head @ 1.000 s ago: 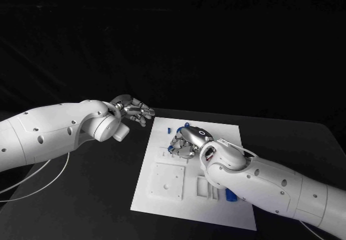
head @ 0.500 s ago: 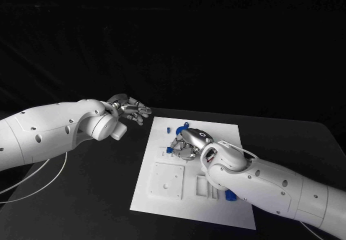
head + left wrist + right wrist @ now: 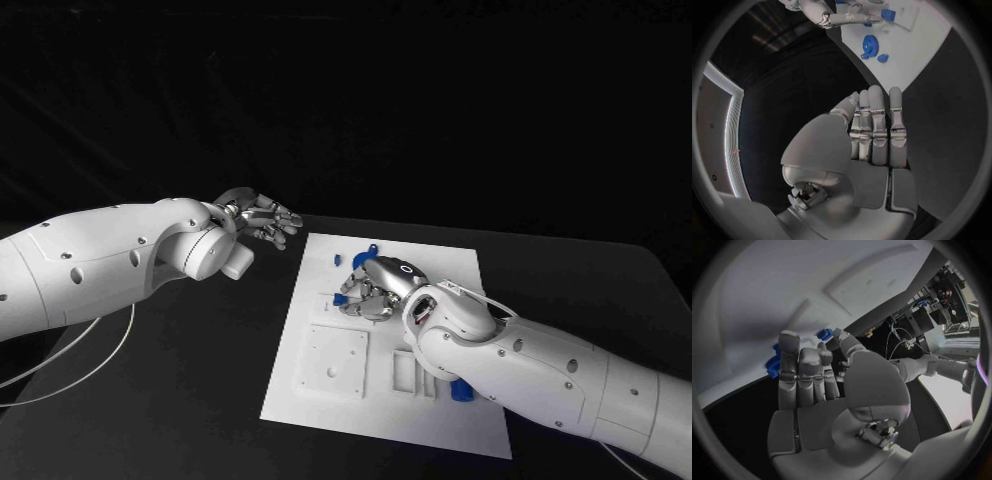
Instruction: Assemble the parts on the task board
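Right hand low over the task board, left hand idle off its corner.

From the head camera, the right hand (image 3: pixel 378 288) covered the parts under it on the task board (image 3: pixel 378 400); whether it held one could not be told. A blue part (image 3: pixel 462 390) peeked beside the forearm. The left wrist camera showed the left hand (image 3: pixel 870 142) empty, fingers together, and a blue gear (image 3: pixel 869 45). In the right wrist view, fingers (image 3: pixel 801 375) hid most of a blue piece (image 3: pixel 773 367).

The left hand (image 3: pixel 264 222) hovers beside the task board's (image 3: pixel 378 400) far left corner, fingers loosely spread, holding nothing. The right hand (image 3: pixel 378 287) reaches low over the board's far half, fingers curled downward.
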Controlling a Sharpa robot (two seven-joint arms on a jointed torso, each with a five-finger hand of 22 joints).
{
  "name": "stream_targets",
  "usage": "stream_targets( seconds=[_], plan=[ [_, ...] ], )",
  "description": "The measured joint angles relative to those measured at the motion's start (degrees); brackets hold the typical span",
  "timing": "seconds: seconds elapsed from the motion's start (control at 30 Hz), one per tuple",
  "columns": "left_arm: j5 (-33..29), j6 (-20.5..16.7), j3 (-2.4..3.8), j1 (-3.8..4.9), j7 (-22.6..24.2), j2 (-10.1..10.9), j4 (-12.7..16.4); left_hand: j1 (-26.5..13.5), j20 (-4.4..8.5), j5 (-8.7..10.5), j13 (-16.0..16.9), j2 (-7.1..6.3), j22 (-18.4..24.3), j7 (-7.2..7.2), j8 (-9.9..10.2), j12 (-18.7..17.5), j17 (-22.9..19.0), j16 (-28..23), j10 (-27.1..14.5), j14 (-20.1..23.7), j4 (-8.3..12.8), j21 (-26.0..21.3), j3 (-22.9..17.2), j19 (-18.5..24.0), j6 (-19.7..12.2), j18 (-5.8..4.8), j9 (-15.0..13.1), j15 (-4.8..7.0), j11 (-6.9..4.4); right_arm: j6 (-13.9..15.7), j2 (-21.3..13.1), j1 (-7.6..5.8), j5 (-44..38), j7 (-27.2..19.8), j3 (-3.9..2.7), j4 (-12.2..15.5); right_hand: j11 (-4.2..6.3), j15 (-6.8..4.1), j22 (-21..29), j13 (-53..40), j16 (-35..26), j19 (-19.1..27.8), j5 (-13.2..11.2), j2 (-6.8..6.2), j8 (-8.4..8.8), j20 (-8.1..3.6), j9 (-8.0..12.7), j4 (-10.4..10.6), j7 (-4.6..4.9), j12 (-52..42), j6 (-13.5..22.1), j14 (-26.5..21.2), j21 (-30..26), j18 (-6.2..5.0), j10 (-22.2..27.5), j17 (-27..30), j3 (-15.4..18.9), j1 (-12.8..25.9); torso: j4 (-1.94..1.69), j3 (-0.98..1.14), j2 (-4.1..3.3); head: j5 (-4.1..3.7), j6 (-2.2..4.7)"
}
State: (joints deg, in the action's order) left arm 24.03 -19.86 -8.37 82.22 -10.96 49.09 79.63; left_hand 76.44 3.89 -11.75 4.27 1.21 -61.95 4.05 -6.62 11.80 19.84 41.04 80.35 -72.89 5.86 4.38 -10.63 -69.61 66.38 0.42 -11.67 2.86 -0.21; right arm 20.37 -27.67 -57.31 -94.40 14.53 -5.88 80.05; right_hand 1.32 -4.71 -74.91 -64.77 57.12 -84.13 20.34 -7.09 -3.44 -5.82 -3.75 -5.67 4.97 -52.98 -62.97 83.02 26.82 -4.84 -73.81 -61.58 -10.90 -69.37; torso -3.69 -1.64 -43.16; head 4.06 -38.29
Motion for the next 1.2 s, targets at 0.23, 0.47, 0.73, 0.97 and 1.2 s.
stream_targets(
  seconds=[0.23, 0.47, 0.73, 0.97, 1.2],
  plan=[
    [-0.19, 0.00, 0.00, 0.00, -0.08, -0.01, 0.06, 0.00, -0.20, 0.00, 0.00, 0.00, 0.08, -0.17, -0.26, -0.22, 0.00, -0.27, 0.00, 0.00, 0.00, 0.00, 0.00, 0.20, -0.17, 0.00, -0.12, 0.00, 0.00, -0.09, 0.44, 0.00, 0.22, -0.15, 0.04, -0.79, -0.20, 0.00, 0.00, 0.35, 0.00, 0.00, 0.09, 0.46, 0.00, 0.00, 0.04, 1.33, 0.35, 0.00, 0.77, 0.00, 0.00, -0.01, 0.20, -0.16, 3.30, -1.07, 0.00, 0.00, 0.01, 0.01, -0.01],
    [-0.28, 0.01, 0.00, 0.00, -0.14, -0.02, 0.12, 0.00, -0.20, 0.00, 0.00, 0.00, 0.08, -0.17, -0.26, -0.22, -0.01, -0.27, 0.00, 0.00, 0.00, 0.01, 0.00, 0.20, -0.17, 0.00, -0.12, 0.00, 0.00, -0.09, 1.08, 0.00, 0.15, -0.05, 0.07, -1.55, -0.20, 0.00, 0.00, 0.35, 0.00, 0.00, -0.54, 0.53, 0.00, 0.00, 0.04, 1.57, 0.35, 0.00, 0.77, 0.00, -0.23, -0.01, 0.20, -0.39, 3.37, -1.60, -0.05, -0.01, 0.01, -0.03, -0.06],
    [-0.34, 0.01, 0.00, 0.01, -0.22, -0.05, 0.13, 0.00, -0.20, 0.00, 0.01, 0.00, 0.08, -0.17, -0.26, -0.22, -0.01, -0.27, -0.21, 0.02, 0.00, 0.01, 0.00, 0.20, -0.18, 0.00, -0.11, -0.02, 0.21, -0.33, 1.81, 0.00, 0.08, -0.05, 0.65, -1.97, -0.20, 0.00, 0.00, 0.27, 0.00, 0.00, -2.36, 1.13, 0.00, 0.00, 0.04, -0.34, -0.03, 0.00, -0.28, 0.00, -0.23, 0.00, 0.19, -0.69, -1.00, -2.20, -0.05, -0.01, 0.01, 0.11, -0.08],
    [-0.36, 0.01, 0.00, 0.01, -0.31, -0.06, 0.11, 0.00, -0.20, 0.01, 0.00, 0.00, 0.07, -0.17, -0.26, -0.22, -0.01, -0.27, -0.21, 0.21, 0.00, 0.03, 0.00, 0.20, -0.17, 0.01, -0.11, -0.21, 0.21, -0.50, 2.00, -0.05, -0.02, -0.05, 1.14, -2.23, -0.20, 0.00, 0.00, 0.15, 0.29, 0.00, -2.59, 0.50, 0.01, 0.00, 0.07, -2.25, -0.28, -0.27, -0.92, 0.00, 0.14, 0.00, 0.18, -1.05, -4.88, -1.56, -0.03, 0.00, 0.01, 0.21, -0.12],
    [-0.37, 0.02, 0.00, 0.01, -0.37, -0.06, 0.12, 0.00, -0.20, 0.01, -0.02, 0.00, 0.07, -0.17, -0.26, -0.22, -0.01, -0.26, -0.21, 0.21, 0.00, 0.03, 0.00, 0.20, -0.17, 0.01, -0.11, -0.21, 0.21, -0.48, 2.15, -0.20, -0.39, -0.05, 1.41, -2.46, -0.20, 0.00, 0.01, 0.15, 0.53, 0.00, -2.59, 0.50, 0.01, 0.00, 0.06, -2.63, -0.28, -0.27, -0.92, 0.00, 0.47, 0.00, 0.19, -1.22, -5.26, -1.56, -0.01, 0.00, 0.01, 0.22, -0.18]
  ],
)
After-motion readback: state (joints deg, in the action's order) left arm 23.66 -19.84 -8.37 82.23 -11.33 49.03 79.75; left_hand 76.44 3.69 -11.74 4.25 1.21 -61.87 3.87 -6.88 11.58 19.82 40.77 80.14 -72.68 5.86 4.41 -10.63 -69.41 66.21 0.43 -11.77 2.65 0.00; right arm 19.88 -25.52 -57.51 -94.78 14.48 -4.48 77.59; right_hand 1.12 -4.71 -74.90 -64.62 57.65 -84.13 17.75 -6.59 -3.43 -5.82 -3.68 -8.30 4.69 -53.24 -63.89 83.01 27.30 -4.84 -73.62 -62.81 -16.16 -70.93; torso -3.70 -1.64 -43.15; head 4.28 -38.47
